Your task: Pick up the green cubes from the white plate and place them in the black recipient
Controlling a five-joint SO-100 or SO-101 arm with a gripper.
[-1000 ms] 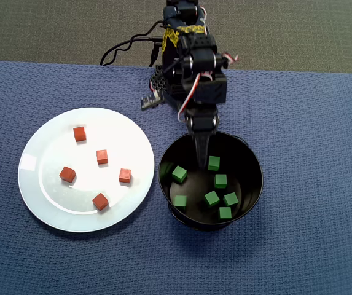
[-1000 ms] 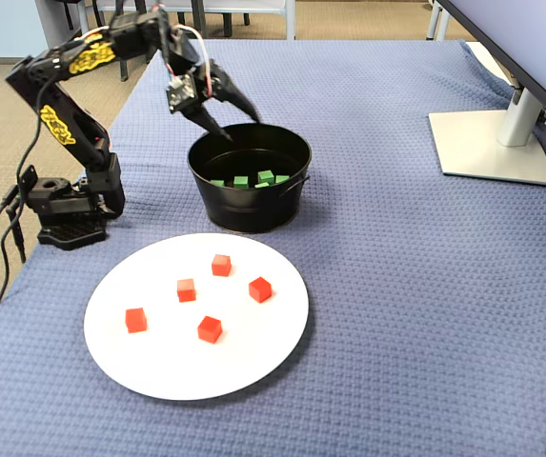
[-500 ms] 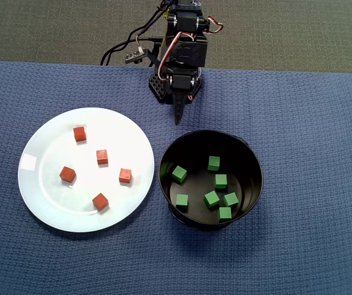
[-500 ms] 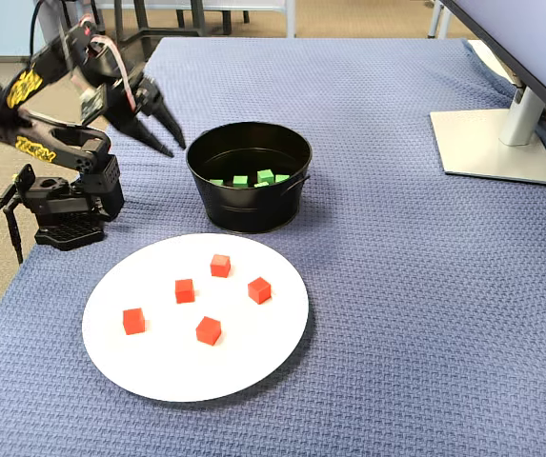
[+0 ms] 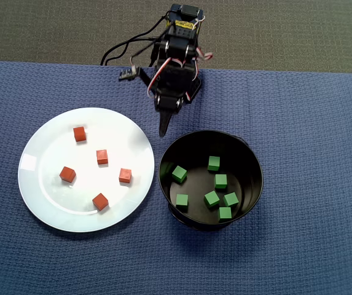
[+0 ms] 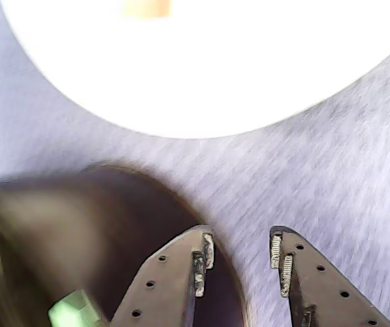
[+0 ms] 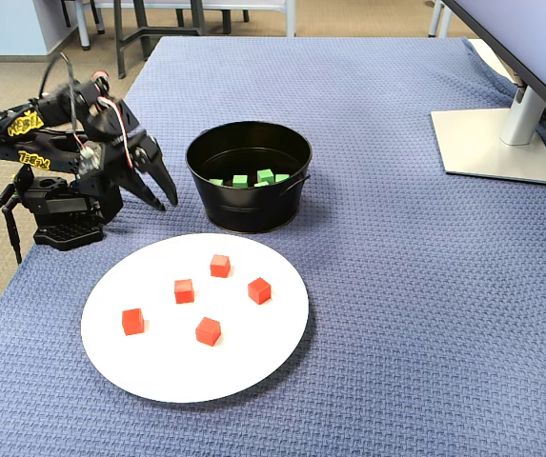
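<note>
Green cubes (image 5: 211,198): all seven sit in the black tub (image 5: 249,153), none on the white plate (image 5: 40,141). The hand (image 5: 163,130) hangs empty with its jaws a little apart, low over the bench (image 5: 311,123), between the arm's base and the plate's rim, beside the tub; the wrist view shows the gap between the fingertips (image 6: 206,251). You look finished with the sorting, so the job now is to park the arm: keep the hand clear of the tub wall and plate edge, tuck it back slowly. Count: seven green cubes in the tub, five red cubes (image 5: 102,157) on the plate, one plate, one tub. Leave the red ones alone.
</note>
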